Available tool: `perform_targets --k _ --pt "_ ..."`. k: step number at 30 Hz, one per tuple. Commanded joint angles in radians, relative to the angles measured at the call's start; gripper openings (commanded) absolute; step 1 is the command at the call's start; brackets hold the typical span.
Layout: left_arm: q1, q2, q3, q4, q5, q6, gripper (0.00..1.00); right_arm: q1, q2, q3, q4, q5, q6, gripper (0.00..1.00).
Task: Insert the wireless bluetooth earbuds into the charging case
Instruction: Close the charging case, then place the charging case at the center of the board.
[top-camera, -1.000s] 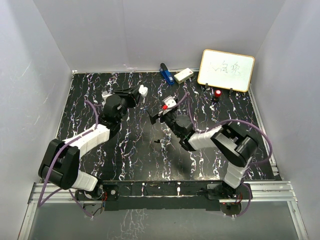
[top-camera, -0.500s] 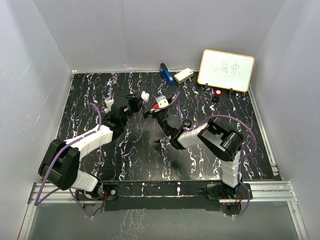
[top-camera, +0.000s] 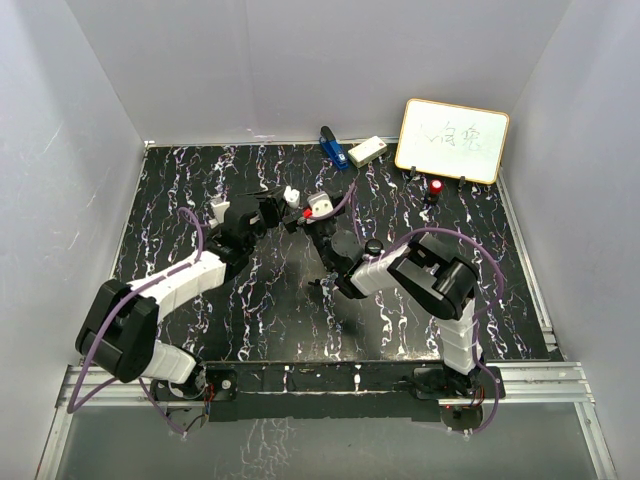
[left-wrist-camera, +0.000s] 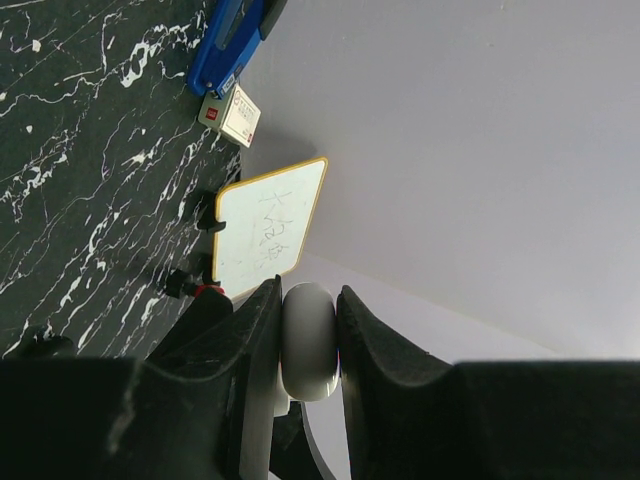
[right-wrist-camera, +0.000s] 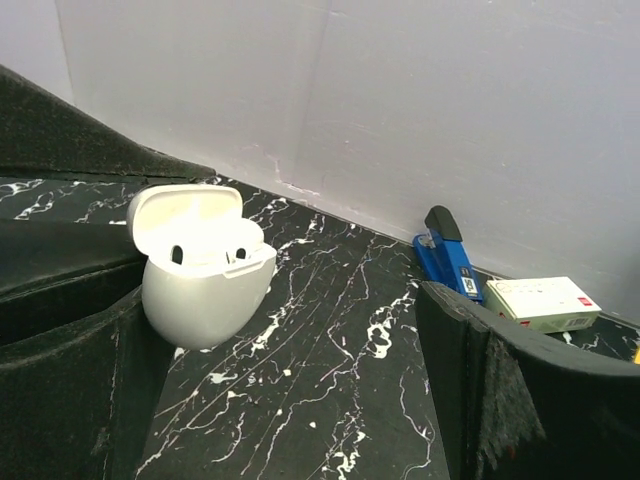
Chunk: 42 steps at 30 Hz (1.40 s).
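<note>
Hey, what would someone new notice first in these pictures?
The open white case, lid up, clamped in the left gripper mid-table, with the open right gripper close beside it. At the back wall a scribbled whiteboard stands on the right, a blue stapler and cream box to its left.

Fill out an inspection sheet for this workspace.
Surface: black, white-veined table.
Job's things: case, lid open, in left gripper; two earbuds seen inside.
Clutter: stapler, box, whiteboard, red knob near the far edge.
Grippers: left gripper shut on case; right gripper open, empty, facing it.
Cables: purple cables loop along both arms.
Surroundings: plain grey walls on three sides.
</note>
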Motion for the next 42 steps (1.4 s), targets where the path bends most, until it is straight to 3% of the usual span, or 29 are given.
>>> perform_targets --k 1,15,20,24,26,34,42 --pt "-0.007 -0.07 0.019 -0.028 -0.015 -0.002 0.0 0.0 -0.006 0.032 0.12 0.083 -0.069 0.98" --pt "-0.007 -0.102 -0.04 -0.046 -0.045 -0.024 0.0 -0.001 -0.086 -0.082 0.114 0.181 -0.113 0.98" --pt "0.025 -0.084 -0.057 -0.042 -0.017 0.032 0.0 -0.002 -0.283 -0.121 -0.232 0.296 0.005 0.98" --pt "0.057 -0.036 -0.096 0.064 0.054 0.097 0.0 -0.035 -0.451 -0.032 -0.761 0.171 0.213 0.98" --pt "0.08 0.019 -0.111 0.13 0.109 0.144 0.0 -0.06 -0.498 0.02 -0.946 0.083 0.27 0.98" --pt "0.157 0.272 -0.066 0.448 0.36 0.422 0.0 -0.102 -0.607 0.004 -1.078 -0.033 0.359 0.98" --pt "0.167 0.424 0.085 0.442 0.474 0.626 0.0 -0.176 -0.617 0.021 -1.216 -0.166 0.489 0.99"
